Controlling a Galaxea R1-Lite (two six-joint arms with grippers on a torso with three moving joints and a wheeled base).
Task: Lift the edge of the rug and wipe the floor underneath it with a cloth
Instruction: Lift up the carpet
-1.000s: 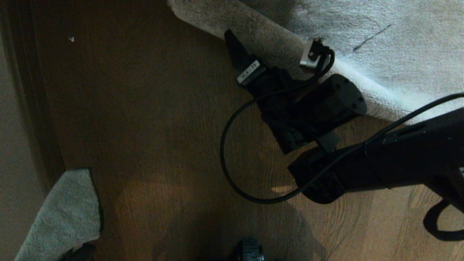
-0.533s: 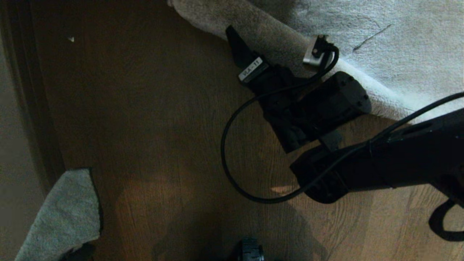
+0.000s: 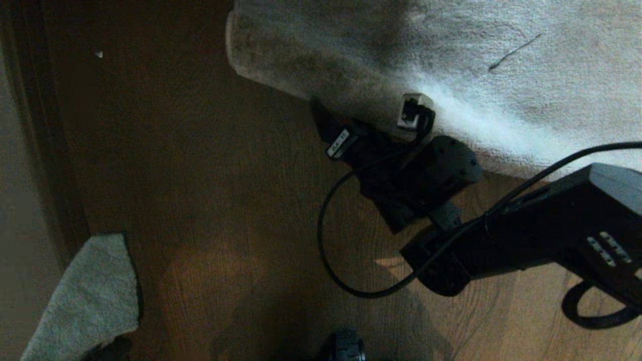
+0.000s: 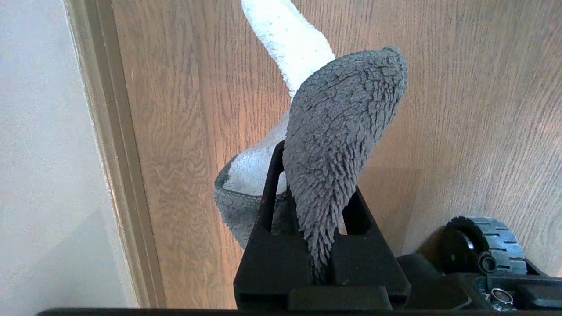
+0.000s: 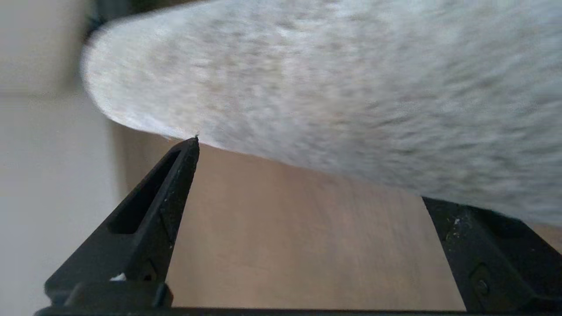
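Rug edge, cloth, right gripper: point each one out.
rug edge (image 3: 281, 82), head view, on the plush border near the corner.
cloth (image 4: 338, 145), left wrist view, on the nubby grey flap.
right gripper (image 5: 307, 206), right wrist view, midway between the open fingertips.

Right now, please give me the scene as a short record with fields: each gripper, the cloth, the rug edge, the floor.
left gripper: shut on the cloth, low at the robot's left
cloth: grey terry piece, pinched between the fingers, hanging free
right gripper: open, at the rug edge, nothing gripped
rug edge: pale plush border, one finger under it
floor: brown wood planks, bare beside the rug
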